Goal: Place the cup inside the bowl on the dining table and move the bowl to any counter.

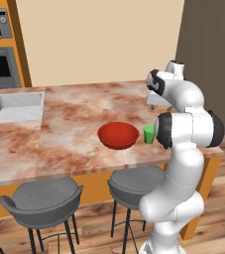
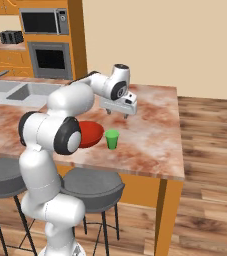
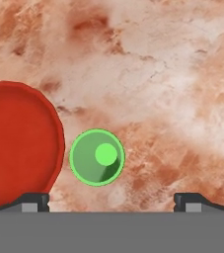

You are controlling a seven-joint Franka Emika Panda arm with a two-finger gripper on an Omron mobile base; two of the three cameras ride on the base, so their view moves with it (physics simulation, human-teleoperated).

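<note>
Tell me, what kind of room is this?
A home kitchen, it seems: a built-in black oven with a microwave above, an inset grey sink in the marbled pinkish island top, and grey stools.

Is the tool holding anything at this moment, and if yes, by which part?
Nothing is held. The tool hangs open above the marbled dining table, with the small green cup and the wide red bowl standing free below it.
</note>
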